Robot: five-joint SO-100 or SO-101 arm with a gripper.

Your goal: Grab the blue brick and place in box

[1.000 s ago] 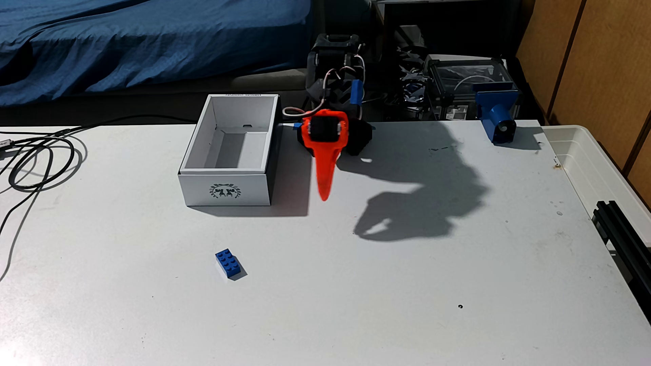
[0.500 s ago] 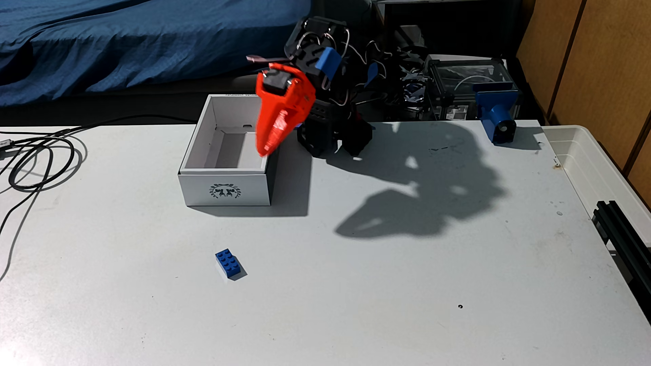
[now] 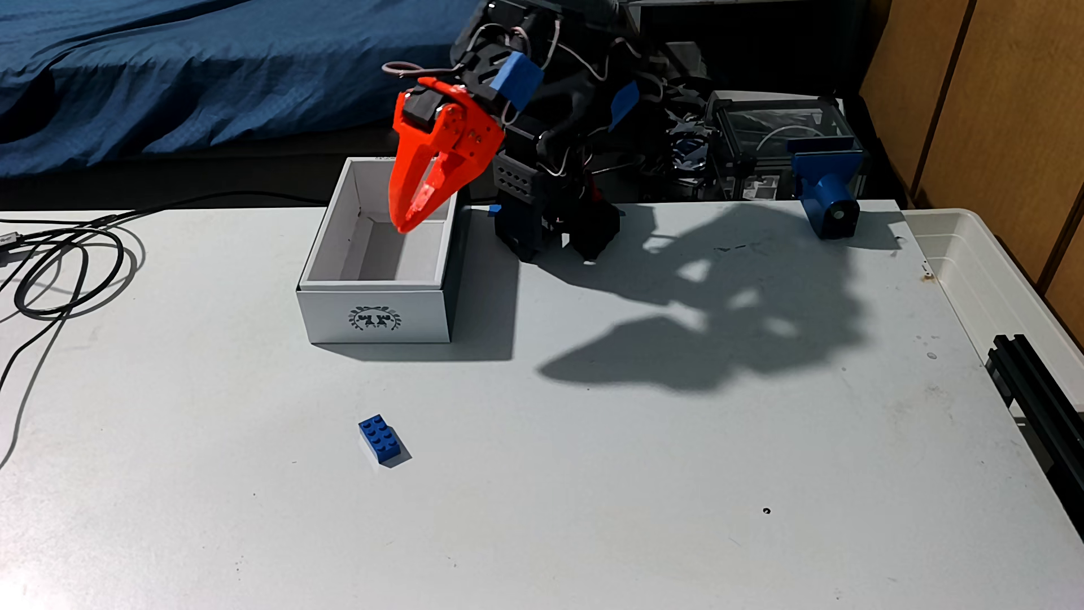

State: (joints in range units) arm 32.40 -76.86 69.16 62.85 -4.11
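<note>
Blue brick [image 3: 380, 440]: small, bright blue, 2 rows of 4 studs up; flat on the white table [image 3: 586, 469], toward the near left of centre in the fixed view, long axis running diagonally. Free of all contact, short shadow at its right side.

Box [image 3: 375, 315]: white, rectangular, open-topped; farther back on the table than the brick and well apart from it. Dark round wreath emblem on the short wall facing the camera. Pale interior, nothing seen inside.

Gripper [image 3: 406, 224]: orange, 2 fingers, tips pointing down and slightly left, hanging in front of the far right part of the box opening, raised above it. Fingers parted higher up by a narrow slot, tips close together; nothing held. Well apart from the brick.

Arm [image 3: 528, 117]: black, blue tape strips and loose wires, rising from a base at the far table edge just right of the box. Large shadow cast to the right across the table.

Black cables [image 3: 64, 270]: looped at the left edge of the table.

Blue printed mount [image 3: 827, 193]: far right edge, round dark hole.

Translucent white tub [image 3: 991, 275]: beside the table at right.

Blue fabric [image 3: 205, 76]: behind the table, upper left.
</note>
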